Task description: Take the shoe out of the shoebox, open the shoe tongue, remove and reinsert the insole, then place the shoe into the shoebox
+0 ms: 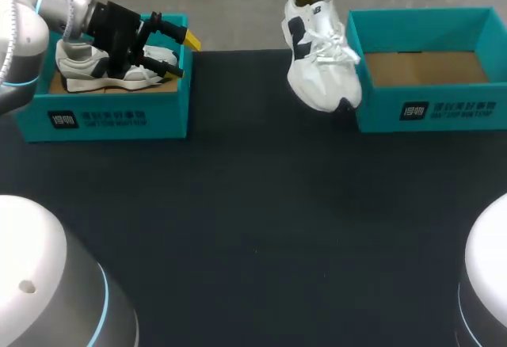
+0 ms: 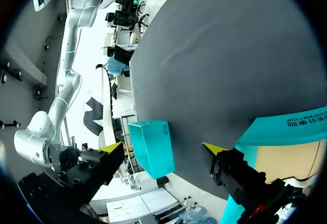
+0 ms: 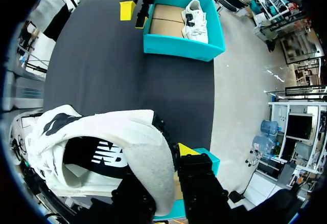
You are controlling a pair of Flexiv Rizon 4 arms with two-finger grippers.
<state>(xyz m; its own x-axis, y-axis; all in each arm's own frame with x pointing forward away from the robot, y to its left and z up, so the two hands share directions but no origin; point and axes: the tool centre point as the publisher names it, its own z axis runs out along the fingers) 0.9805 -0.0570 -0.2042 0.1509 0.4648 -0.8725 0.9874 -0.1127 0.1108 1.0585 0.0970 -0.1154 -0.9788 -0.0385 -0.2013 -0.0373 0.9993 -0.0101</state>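
The left shoebox [image 1: 119, 117], teal with a brown floor, holds 1 white and grey shoe [image 1: 83, 66] that fills most of its length. The left gripper [image 1: 181, 55] hangs over that shoe at the box's inner end, its 2 yellow-tipped fingers spread wide with nothing between them; in the left wrist view only the dark table and the far box show in the gap. The right shoebox [image 1: 432, 109], also teal, is bare down to its brown floor. Just beside its left wall hangs the second shoe [image 1: 321, 62], white with dark side panels and loose white laces, heel up and toe down, off the table. The right gripper [image 3: 171, 168] grips it at the heel collar, 1 finger inside the opening and 1 outside, closed on the padded rim. The table [image 1: 253, 228] is covered by a dark mat, with the 2 boxes well apart near its far edge.
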